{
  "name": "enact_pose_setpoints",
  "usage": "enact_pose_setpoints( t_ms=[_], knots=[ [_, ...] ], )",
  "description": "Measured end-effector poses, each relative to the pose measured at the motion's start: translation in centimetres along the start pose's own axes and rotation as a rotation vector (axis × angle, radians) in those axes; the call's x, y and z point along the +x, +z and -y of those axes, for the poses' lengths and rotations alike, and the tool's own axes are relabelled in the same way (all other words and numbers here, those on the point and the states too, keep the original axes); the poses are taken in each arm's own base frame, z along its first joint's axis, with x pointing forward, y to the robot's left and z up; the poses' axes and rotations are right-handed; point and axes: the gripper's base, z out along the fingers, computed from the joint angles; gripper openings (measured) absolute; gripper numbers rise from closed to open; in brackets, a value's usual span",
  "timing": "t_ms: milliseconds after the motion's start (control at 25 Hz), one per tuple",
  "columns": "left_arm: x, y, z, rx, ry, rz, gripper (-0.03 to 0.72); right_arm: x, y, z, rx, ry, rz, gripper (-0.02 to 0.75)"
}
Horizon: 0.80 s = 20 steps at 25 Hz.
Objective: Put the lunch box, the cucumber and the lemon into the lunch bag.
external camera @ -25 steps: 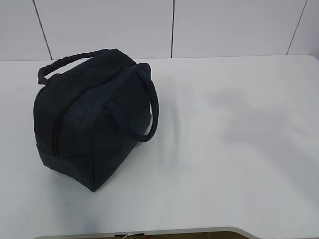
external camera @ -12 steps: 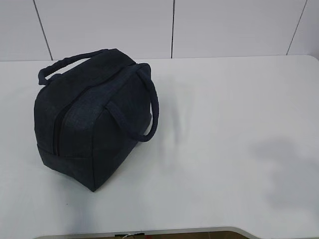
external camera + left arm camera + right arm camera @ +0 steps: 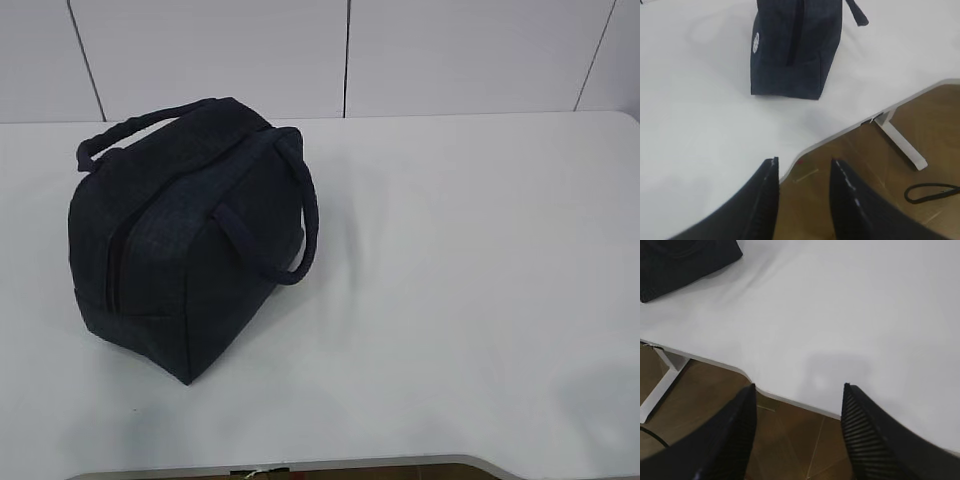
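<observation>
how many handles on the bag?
2. Far handle arches over the lunch bag's back-left top; near handle loops down its right side. Left wrist view shows just one handle's end.

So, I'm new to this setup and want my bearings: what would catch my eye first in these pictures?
The dark navy lunch bag dominates, standing alone on the left part of the white table, closed as far as can be seen, with two loop handles arching over its top. Both wrist views show empty, open grippers over the table's near edge: the left gripper facing the bag's end, the right gripper above bare tabletop.
</observation>
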Motion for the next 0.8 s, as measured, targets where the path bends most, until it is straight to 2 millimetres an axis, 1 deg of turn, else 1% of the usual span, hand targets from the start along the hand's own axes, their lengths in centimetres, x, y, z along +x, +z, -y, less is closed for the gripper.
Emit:
enact_pose_setpoints(
  t_ms=[120,440,800],
  knots=[
    [0.6,0.8,-0.1,0.003,-0.008,-0.033,0.242,0.5,0.5,-0.1,-0.007,0.002,-0.019,0.44],
    [0.5,1.7,-0.7,-0.031,-0.015,0.015,0.242,0.7,1.1,0.0,0.011,-0.008,-0.01,0.44],
    [0.5,1.8,-0.7,-0.035,-0.021,0.018,0.242,0.6,1.3,0.0,0.014,-0.01,-0.003,0.44]
  ],
)
